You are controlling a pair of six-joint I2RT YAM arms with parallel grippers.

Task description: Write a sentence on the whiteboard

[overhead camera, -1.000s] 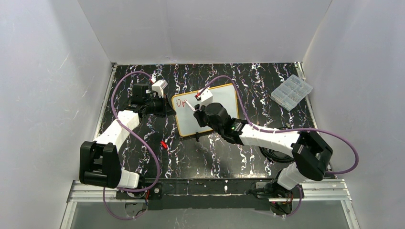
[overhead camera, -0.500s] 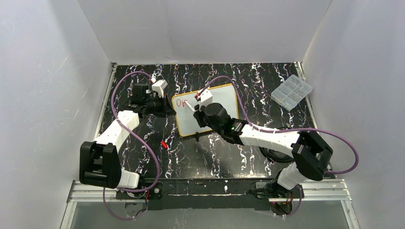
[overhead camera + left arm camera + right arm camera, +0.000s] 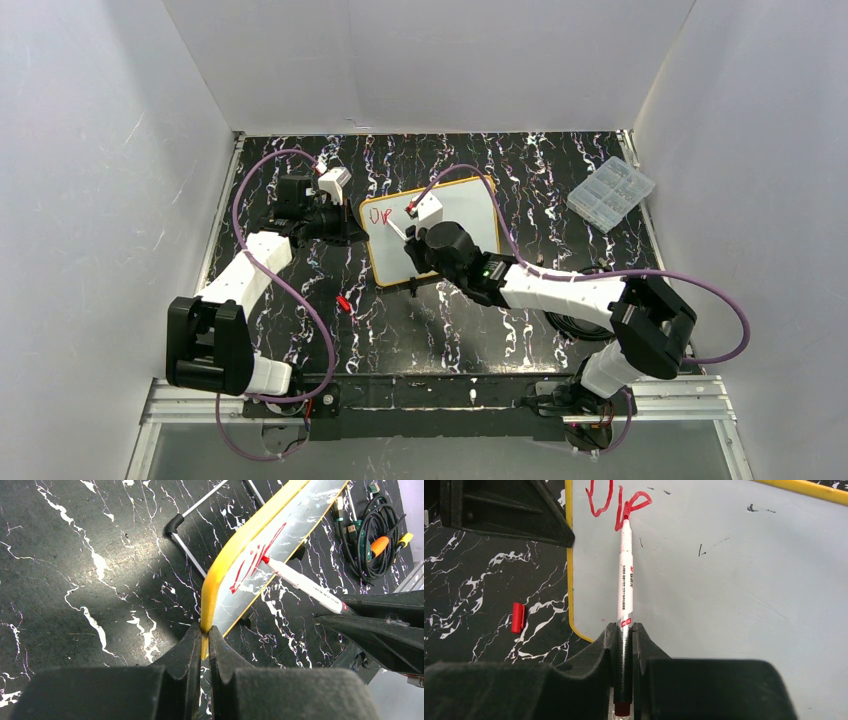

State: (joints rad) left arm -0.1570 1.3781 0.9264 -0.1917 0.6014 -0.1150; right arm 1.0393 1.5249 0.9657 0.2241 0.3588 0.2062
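From above: shows the whiteboard (image 3: 465,215) set askew, left gripper (image 3: 352,232) at its left edge, right gripper (image 3: 410,238) over its left half, clear box (image 3: 611,193) well off its right side. From the left wrist: shows jaws pinched shut on the board's yellow frame, beside the sentence (image 3: 252,565), a few red strokes. From the right wrist: shows jaws clamped on a marker (image 3: 625,575), tip touching those strokes; red cap (image 3: 517,617) just left of the board.
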